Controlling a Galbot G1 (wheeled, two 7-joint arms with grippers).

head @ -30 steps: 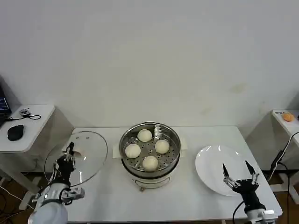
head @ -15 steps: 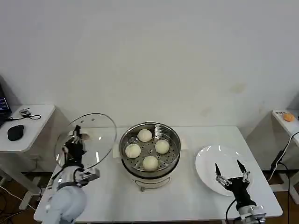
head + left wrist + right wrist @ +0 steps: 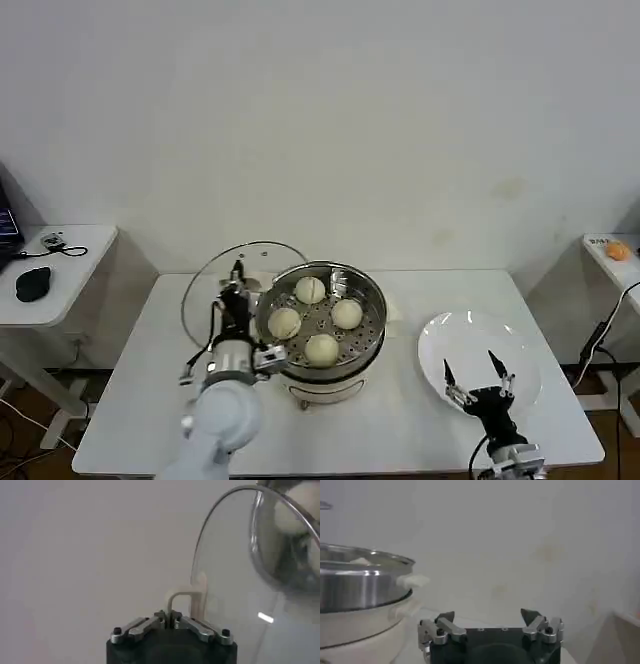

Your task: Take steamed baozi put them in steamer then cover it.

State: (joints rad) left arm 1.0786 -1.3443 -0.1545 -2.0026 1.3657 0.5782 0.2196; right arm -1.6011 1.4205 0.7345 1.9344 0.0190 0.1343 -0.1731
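Holding four baozi [image 3: 321, 349], the steamer [image 3: 320, 320] sits uncovered; left gripper [image 3: 237, 290] clamps the cover [image 3: 215, 280].

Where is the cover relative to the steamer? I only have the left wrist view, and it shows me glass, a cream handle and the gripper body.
Observer: In the head view the cover is held tilted in the air at the steamer's left rim, not seated on it.
Operator: Are all the buns loaded?
Observer: Yes, four steamed baozi sit on the perforated tray inside.
Operator: What is holding the cover?
Observer: The left gripper, shut on the cream handle.
Operator: And the other arm?
Observer: The right gripper is open, over the near edge of the white plate, holding nothing.
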